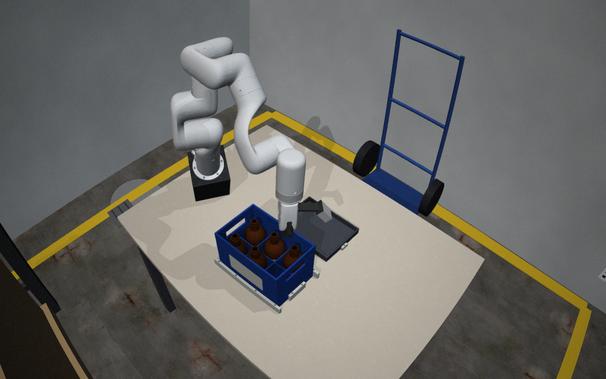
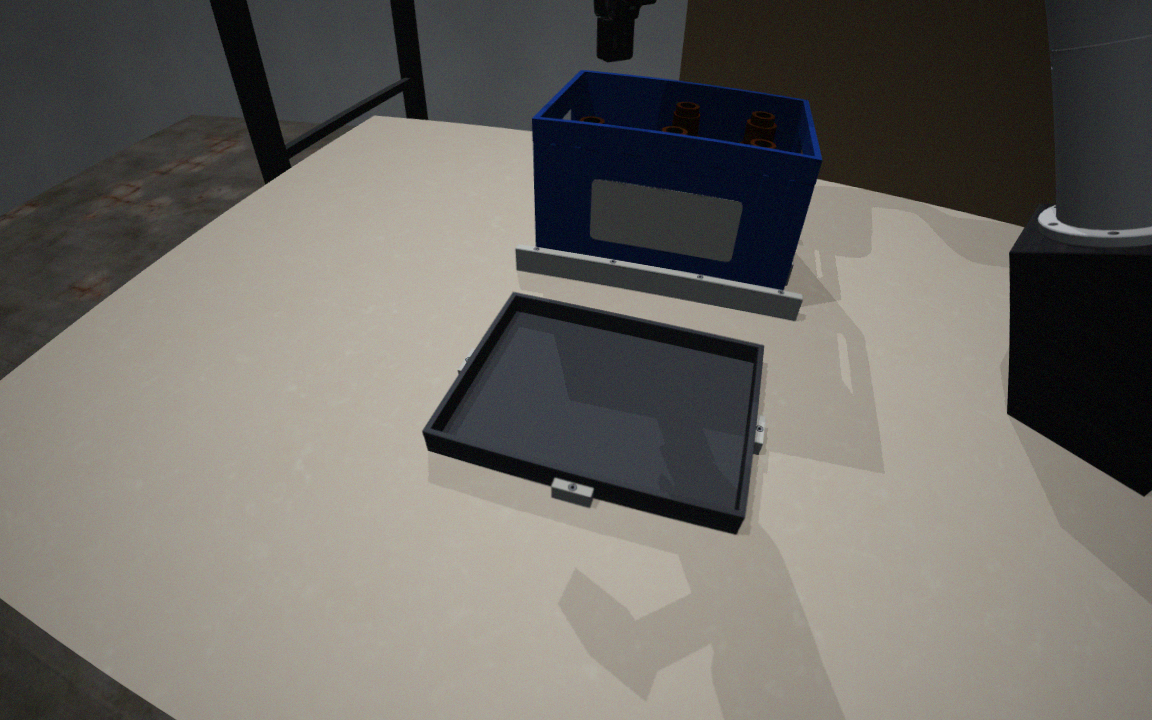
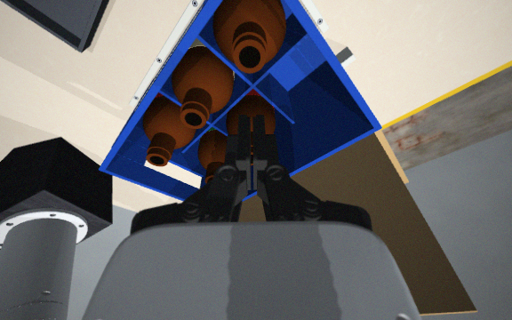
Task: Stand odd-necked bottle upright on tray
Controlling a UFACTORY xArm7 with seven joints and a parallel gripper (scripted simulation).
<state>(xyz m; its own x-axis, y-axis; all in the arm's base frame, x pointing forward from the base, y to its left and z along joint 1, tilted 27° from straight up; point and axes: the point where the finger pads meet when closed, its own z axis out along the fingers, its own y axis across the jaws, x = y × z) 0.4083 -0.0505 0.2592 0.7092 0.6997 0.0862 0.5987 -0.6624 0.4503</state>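
My gripper (image 1: 288, 235) (image 2: 614, 59) (image 3: 252, 132) is shut with nothing between its fingers and hangs above the blue crate (image 1: 295, 281) (image 2: 554, 197) (image 3: 336, 104). Several brown bottles stand in the crate's compartments, among them a bottle (image 1: 293, 259) (image 3: 251, 27) at the right end, a bottle (image 1: 274, 247) (image 3: 203, 80) in the middle of the tray side and a bottle (image 1: 254, 234) (image 3: 167, 120) beyond it. In the wrist view the fingers partly hide two others. One corner compartment is empty. The dark tray (image 1: 333, 235) (image 2: 553, 425) (image 3: 71, 18) lies flat and empty beside the crate. Neck differences cannot be told.
A pale rail (image 2: 652, 281) (image 3: 160, 57) runs between crate and tray. Small pale stops (image 1: 344, 246) (image 2: 572, 491) sit against the tray. The arm's black base block (image 1: 212, 188) (image 2: 1099, 331) (image 3: 52, 178) stands at the table's far end. A blue hand truck (image 1: 394, 190) stands beyond the table.
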